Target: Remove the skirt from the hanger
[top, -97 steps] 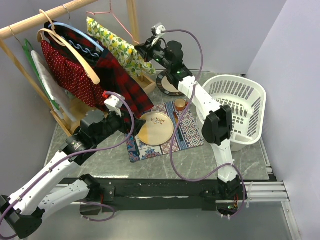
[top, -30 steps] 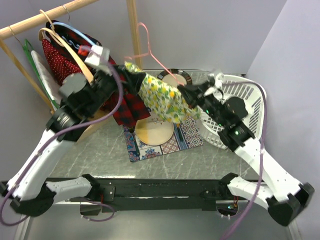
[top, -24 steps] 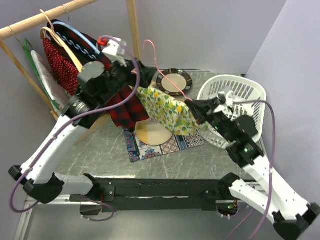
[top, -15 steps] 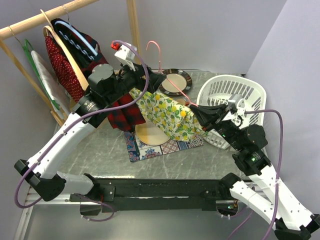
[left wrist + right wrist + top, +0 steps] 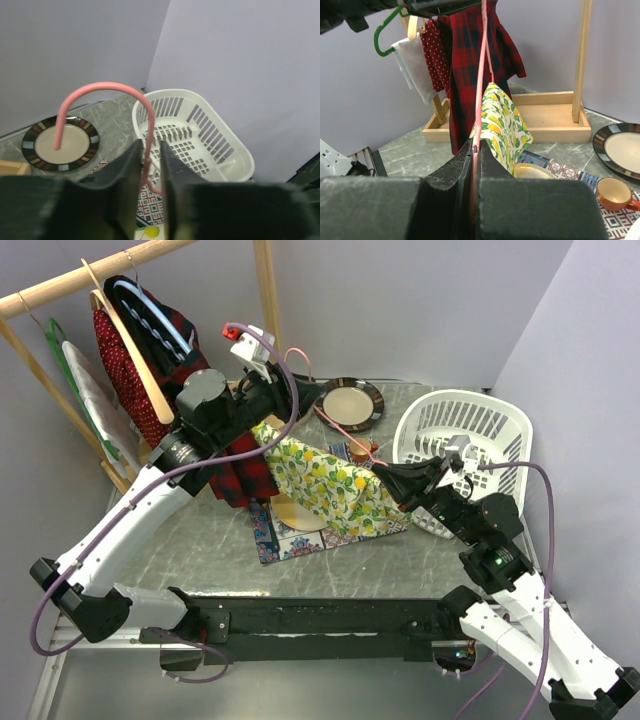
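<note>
The skirt (image 5: 330, 485), yellow lemon print, hangs on a pink wire hanger (image 5: 345, 430) held in the air between my two arms over the placemat. My left gripper (image 5: 283, 392) is at the hanger's neck. In the left wrist view its fingers (image 5: 127, 165) flank the pink wire below the hook (image 5: 100, 87) with a thin gap on each side. My right gripper (image 5: 475, 147) is shut on the hanger's lower wire (image 5: 481, 75), and the skirt (image 5: 502, 125) drapes just beyond it. The right gripper (image 5: 388, 478) sits beside the basket.
A white laundry basket (image 5: 470, 405) stands at the right. A dark-rimmed plate (image 5: 350, 403), an orange cup (image 5: 362, 450) and a tan plate lie on or near the patterned placemat (image 5: 300, 540). A wooden rack (image 5: 90, 275) at the left holds a red plaid garment (image 5: 235, 475) and others.
The left gripper's jaws have narrowed around the hanger's neck. Hanger and skirt have moved away from the rack, and the right arm has shifted to the right with them.
</note>
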Robot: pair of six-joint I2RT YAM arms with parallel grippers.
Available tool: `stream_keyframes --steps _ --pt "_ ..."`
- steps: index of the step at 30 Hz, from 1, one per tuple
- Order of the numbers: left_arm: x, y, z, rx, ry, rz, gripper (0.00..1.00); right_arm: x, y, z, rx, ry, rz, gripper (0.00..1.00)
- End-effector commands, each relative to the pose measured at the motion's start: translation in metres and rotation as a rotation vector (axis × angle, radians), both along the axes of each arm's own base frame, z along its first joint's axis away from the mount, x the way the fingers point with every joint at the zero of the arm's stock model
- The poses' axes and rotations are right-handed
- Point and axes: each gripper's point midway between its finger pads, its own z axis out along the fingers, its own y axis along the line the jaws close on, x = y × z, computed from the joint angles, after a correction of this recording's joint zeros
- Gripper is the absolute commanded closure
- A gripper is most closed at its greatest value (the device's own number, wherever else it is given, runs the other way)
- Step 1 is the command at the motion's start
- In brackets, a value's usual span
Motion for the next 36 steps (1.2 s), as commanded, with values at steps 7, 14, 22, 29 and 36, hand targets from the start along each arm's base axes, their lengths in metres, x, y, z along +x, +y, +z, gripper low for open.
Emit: stream_keyframes --steps 7,14,22,29,36 --pt "0.006 -0.004 0.009 0.019 -0.046 -0.001 0.99 0.003 -0.023 0.029 0.083 0.028 -0.114 0.69" --pt "0.033 0.004 0.023 0.008 -0.032 0.133 0.99 0.006 -0.046 0.008 0.136 0.299 -0.241 0.1" --pt "0.045 0.007 0.053 -0.074 -0.058 0.19 0.99 -0.001 -0.069 0.004 0.203 0.439 -0.339 0.05" --pt "0.056 0.003 0.084 -0.174 -0.053 0.212 0.99 0.004 -0.075 0.006 0.283 0.453 -0.371 0.07" --pt "0.059 0.0 0.108 -0.264 -0.056 0.249 0.99 0.014 -0.056 0.018 0.331 0.45 -0.303 0.07"
